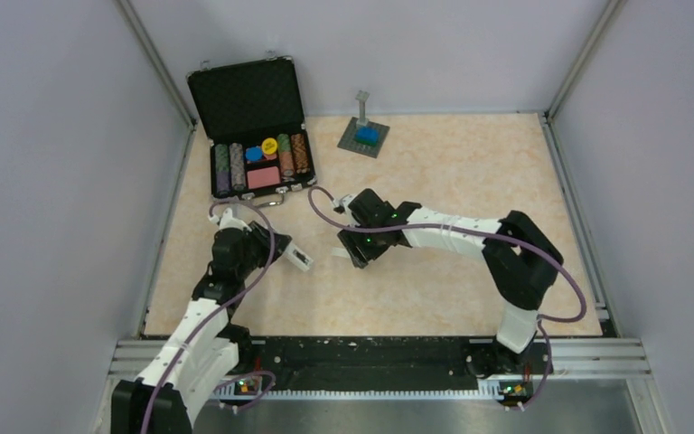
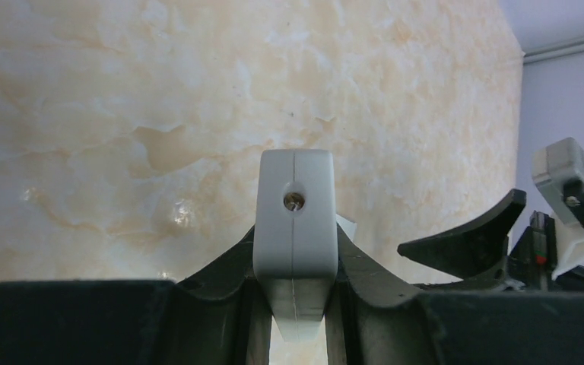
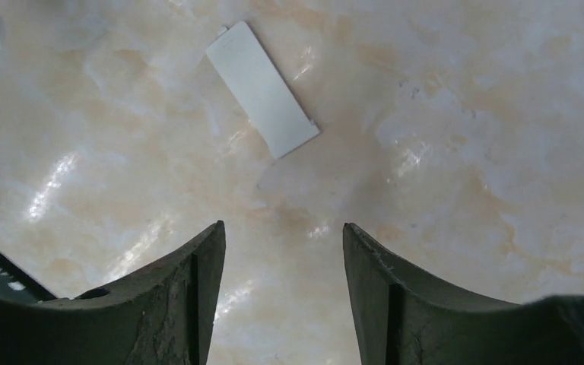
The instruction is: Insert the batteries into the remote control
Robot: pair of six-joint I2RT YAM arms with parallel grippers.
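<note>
Spanning the cell between pale grey walls (image 1: 45,136), the beige marbled tabletop (image 1: 452,298) carries an open chip case (image 1: 257,136) at eleven o'clock. The left gripper (image 2: 296,243) clamps the remote control (image 2: 295,190); the right gripper (image 3: 283,262) gapes, empty, over a white cover plate (image 3: 262,89).

Table top (image 1: 452,172): beige marbled stone pattern, glossy. Soft white glare patches (image 3: 53,179) show on it in the right wrist view. Plain pale lilac-grey walls on three sides: left wall (image 1: 45,181), back wall (image 1: 370,45), right wall (image 1: 669,163). Silver metal posts (image 1: 155,63) run up both far corners. Near edge: silver rail (image 1: 614,351), black strip (image 1: 370,354), then a brushed metal sheet (image 1: 370,418). Far left: open black case (image 1: 248,95) of coloured chips. Well apart to its right, a small grey plate (image 1: 363,137). Light is even and diffuse.
</note>
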